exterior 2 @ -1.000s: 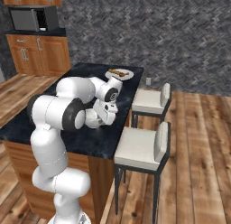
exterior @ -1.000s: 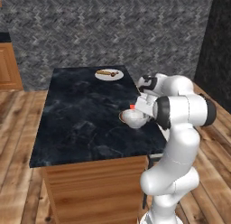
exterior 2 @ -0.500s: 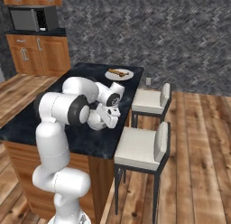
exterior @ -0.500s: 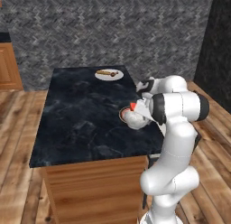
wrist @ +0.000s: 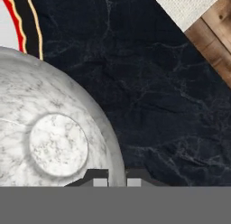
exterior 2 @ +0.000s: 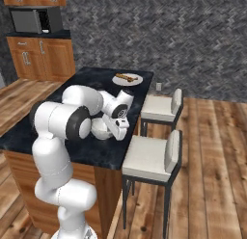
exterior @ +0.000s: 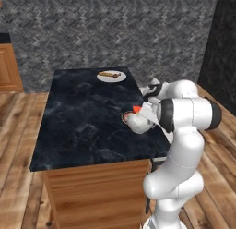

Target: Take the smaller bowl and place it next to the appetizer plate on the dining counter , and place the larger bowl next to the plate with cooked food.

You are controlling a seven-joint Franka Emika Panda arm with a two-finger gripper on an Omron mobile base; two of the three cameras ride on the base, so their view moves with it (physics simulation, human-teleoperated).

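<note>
My gripper (wrist: 116, 175) is shut on the rim of the smaller bowl (wrist: 58, 142), a grey-white stone-look bowl. The bowl (exterior: 137, 124) sits low at the right edge of the dining counter (exterior: 83, 126), with the gripper (exterior: 148, 113) on its right side. Just behind it and touching or nearly touching lies the appetizer plate (exterior: 125, 116), dark red-rimmed (wrist: 27, 24), with an orange wedge (exterior: 137, 108). The plate with cooked food (exterior: 111, 75) rests at the counter's far end. From the right the bowl (exterior 2: 101, 128) is partly hidden by the hand (exterior 2: 117, 129). The larger bowl is out of view.
Two cushioned stools (exterior 2: 152, 156) (exterior 2: 161, 107) stand along the counter's right side, close under the gripper. A corner of a cushion (wrist: 189, 4) shows past the counter edge. Wooden cabinets and a microwave (exterior 2: 34, 21) stand at the far left.
The arm's elbow has swung over and the hand has settled slightly lower. The bowl stays held beside the appetizer plate, in nearly the same spot.
</note>
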